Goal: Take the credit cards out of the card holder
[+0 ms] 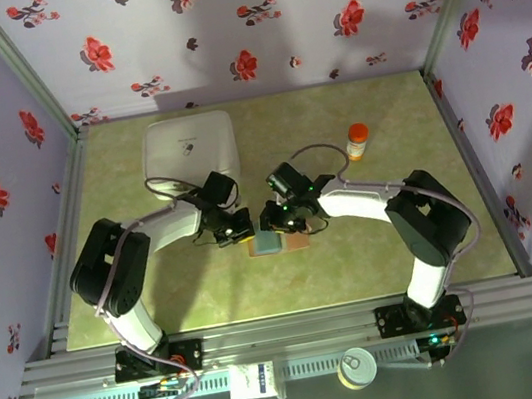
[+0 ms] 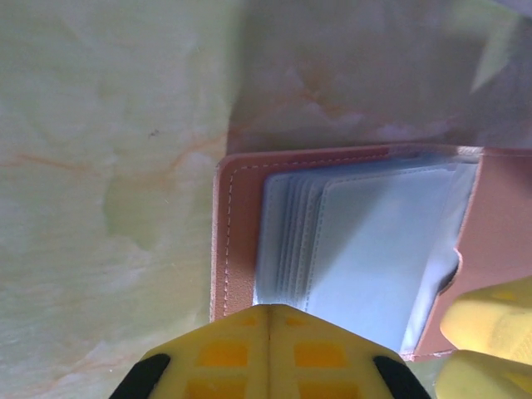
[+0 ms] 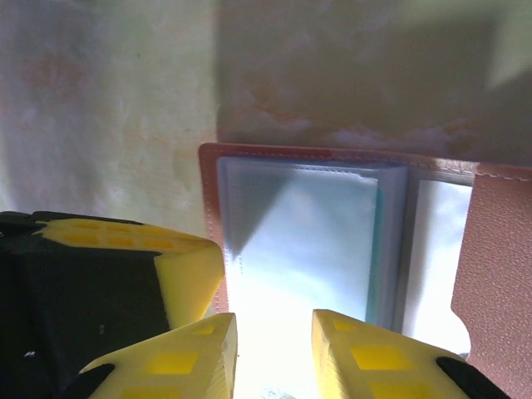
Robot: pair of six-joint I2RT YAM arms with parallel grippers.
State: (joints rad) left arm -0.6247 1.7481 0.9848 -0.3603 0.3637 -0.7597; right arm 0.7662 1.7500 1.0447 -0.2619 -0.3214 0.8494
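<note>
Both arms elbows-out, wrists close together; left gripper tightly closed, right gripper with fingers slightly apart.

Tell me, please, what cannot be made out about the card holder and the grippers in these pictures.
- Left wrist: the left gripper covers the near edge of the card holder, so whether it pinches anything is unclear. Hazy sleeves hide whether credit cards are inside.
- Right wrist: glare and the bottom edge hide whether the right gripper holds anything.
- Top external: the holder is tiny and largely covered by both grippers.
</note>
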